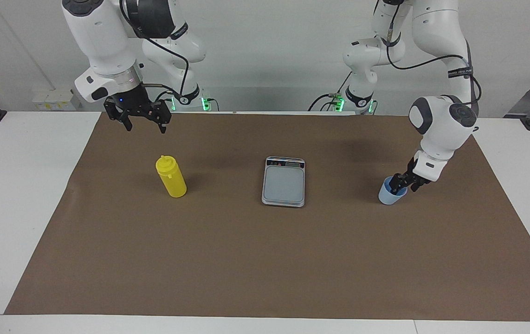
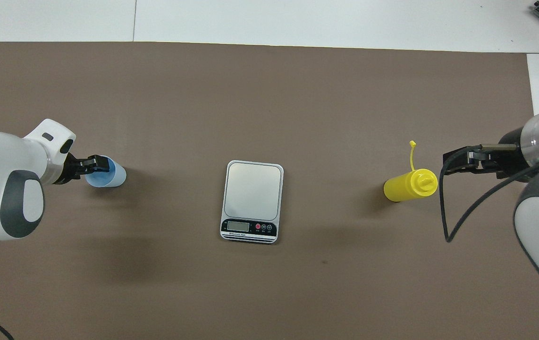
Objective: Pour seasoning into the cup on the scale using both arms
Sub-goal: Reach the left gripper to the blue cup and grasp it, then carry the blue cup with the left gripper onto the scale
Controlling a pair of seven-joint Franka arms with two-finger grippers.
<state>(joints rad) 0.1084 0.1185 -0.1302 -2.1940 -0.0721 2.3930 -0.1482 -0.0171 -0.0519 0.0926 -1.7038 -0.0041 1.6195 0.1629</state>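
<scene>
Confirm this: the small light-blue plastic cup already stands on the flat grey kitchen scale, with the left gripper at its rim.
Not so. The facing view shows the light-blue cup on the brown mat beside the grey scale, toward the left arm's end; the left gripper is at its rim.

A robot lab, from my remote seat.
I see two white arms (image 1: 107, 41) bolted at a desk (image 1: 23, 195) under brown paper (image 1: 265, 269).
</scene>
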